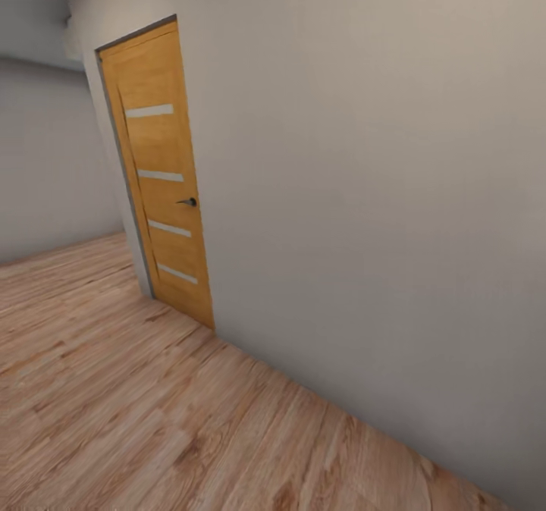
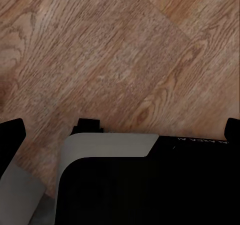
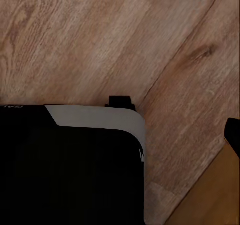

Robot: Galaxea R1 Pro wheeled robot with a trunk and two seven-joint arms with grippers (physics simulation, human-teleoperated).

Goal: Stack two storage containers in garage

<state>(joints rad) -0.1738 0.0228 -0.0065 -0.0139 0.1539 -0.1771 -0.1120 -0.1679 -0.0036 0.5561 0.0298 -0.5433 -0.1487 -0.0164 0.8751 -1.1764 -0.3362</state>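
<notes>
Both red-orange storage containers are out of view. My head camera looks at a shut honey-wood door (image 1: 163, 185) with four frosted strips, set in a plain grey-white wall (image 1: 364, 192). Light wood-plank floor (image 1: 114, 405) lies in front of it. In the left wrist view my left gripper (image 2: 120, 134) is open and holds nothing, with a black fingertip (image 2: 11, 137) at each side of the frame, above my own black-and-grey base (image 2: 130, 180). My right gripper (image 3: 120, 130) is open too, one fingertip (image 3: 233, 131) showing over the planks.
The door has a dark lever handle (image 1: 188, 202). The wall runs from the door down to the right. To the left of the door the plank floor stretches toward a further grey wall (image 1: 45, 162). A honey-coloured surface (image 3: 215, 195) shows beside my base in the right wrist view.
</notes>
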